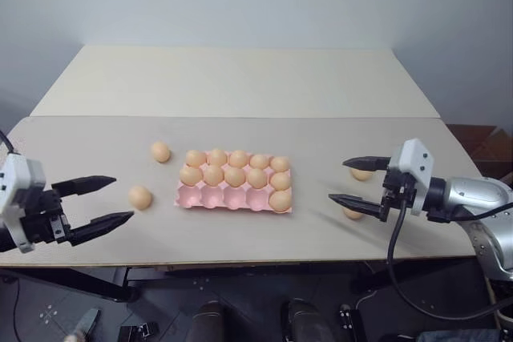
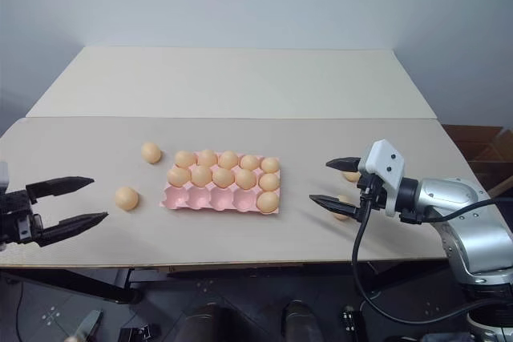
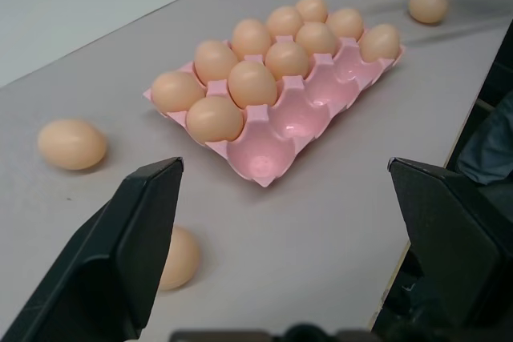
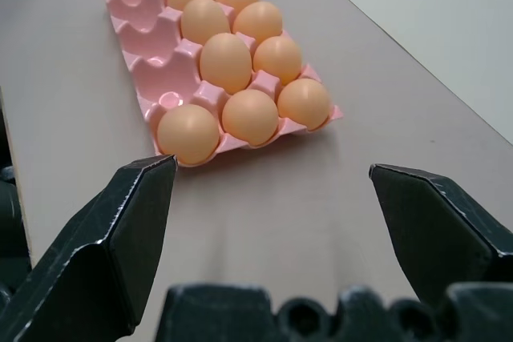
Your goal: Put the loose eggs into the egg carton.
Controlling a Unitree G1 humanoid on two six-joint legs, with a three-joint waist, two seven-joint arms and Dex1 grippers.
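Note:
The pink egg carton (image 1: 213, 197) lies mid-table, its two far rows full of eggs and one egg in the near row's right-end cup. Two loose eggs (image 1: 160, 151) (image 1: 139, 197) lie to its left. Two more (image 1: 361, 174) (image 1: 353, 214) lie to its right. My left gripper (image 1: 123, 199) hovers open just left of the nearer left egg, holding nothing. My right gripper (image 1: 337, 181) is open and empty, its fingers partly covering the two right eggs. In the left wrist view an egg (image 3: 180, 258) sits beside one finger. The right wrist view faces the carton (image 4: 128, 26).
The table's front edge (image 1: 240, 262) runs close below the carton and both grippers. A second pale tabletop (image 1: 240, 78) adjoins at the back, with a seam between them. A black cable (image 1: 393, 262) hangs from my right arm over the edge.

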